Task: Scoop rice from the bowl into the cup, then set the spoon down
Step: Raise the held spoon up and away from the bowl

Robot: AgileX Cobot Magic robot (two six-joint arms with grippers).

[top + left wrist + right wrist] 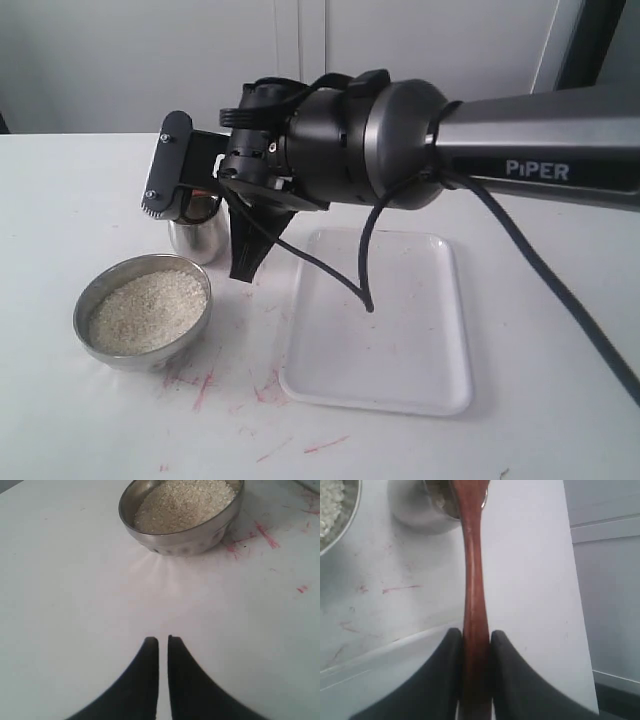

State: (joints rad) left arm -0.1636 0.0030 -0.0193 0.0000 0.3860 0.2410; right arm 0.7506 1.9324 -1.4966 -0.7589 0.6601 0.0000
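The steel bowl (112,350) holds a heap of pale rice (148,308) at the front left of the table. Just behind it stands the small shiny cup (198,240). My right gripper (472,636) is shut on the handle of the reddish-brown wooden spoon (472,580). The spoon's scoop end reaches the mouth of the cup (427,510), where some grains show. In the exterior view the right gripper (243,262) hangs beside the cup and hides most of the spoon. My left gripper (163,640) is slightly open and empty, low over the table, a short way from the bowl (200,537) and its rice (182,502).
A white rectangular tray (380,330) lies to the right of the bowl, under the right arm and its dangling cable. Red marks stain the white table (230,390) in front of the bowl and tray. A wall rises behind the table.
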